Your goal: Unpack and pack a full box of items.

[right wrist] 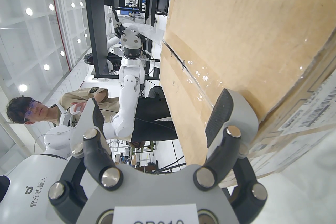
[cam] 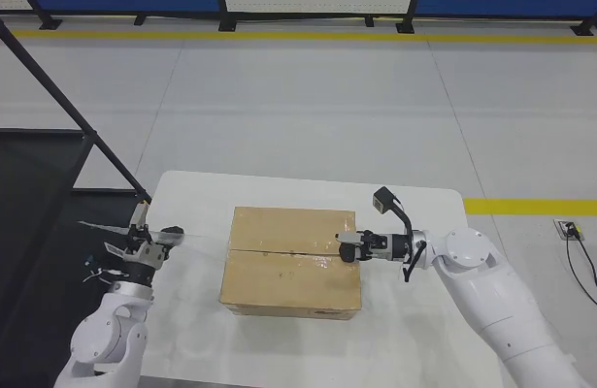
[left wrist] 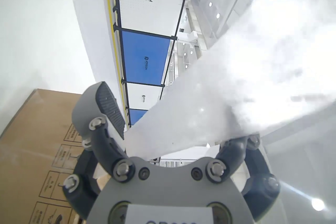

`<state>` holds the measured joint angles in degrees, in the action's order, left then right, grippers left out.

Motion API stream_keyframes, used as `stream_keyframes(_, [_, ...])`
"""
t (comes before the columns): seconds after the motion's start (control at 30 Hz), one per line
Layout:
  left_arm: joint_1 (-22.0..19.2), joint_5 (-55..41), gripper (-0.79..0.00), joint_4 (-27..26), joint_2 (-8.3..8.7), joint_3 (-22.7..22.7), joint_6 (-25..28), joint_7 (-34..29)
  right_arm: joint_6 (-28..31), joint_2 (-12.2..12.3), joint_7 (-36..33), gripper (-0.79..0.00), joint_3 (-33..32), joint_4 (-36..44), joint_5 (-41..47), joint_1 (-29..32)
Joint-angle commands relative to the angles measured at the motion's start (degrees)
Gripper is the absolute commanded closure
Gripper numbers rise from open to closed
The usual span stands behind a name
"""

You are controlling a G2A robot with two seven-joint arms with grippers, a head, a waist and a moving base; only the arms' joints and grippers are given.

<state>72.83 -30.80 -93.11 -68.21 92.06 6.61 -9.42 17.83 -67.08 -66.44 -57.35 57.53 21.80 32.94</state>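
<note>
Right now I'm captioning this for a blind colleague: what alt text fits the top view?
A closed brown cardboard box sits in the middle of a white table, the right gripper at one end of its taped top seam. The left gripper is off the box's other side, a translucent strip at it.

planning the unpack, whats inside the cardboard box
The cardboard box has its top flaps shut, so any contents are covered. Only the seam between them shows.

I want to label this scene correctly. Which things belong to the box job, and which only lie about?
Job: cardboard box; clear tape strip; left gripper; right gripper.
Lying about: black frame; floor socket with cable; yellow floor line.
</note>
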Motion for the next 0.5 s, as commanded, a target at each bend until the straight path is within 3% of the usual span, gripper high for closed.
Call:
stream_keyframes(0.0, [0.82,1.63,-0.785,-2.10,-0.01,-0.09,0.17,0.28,0.00,0.00,0.00,-0.785,0.00,0.00,0.00,0.00])
stream_keyframes(0.47, [1.97,9.51,-0.785,-11.24,-0.31,-3.58,-1.49,0.15,0.00,0.00,0.00,-0.785,0.00,0.00,0.00,0.00])
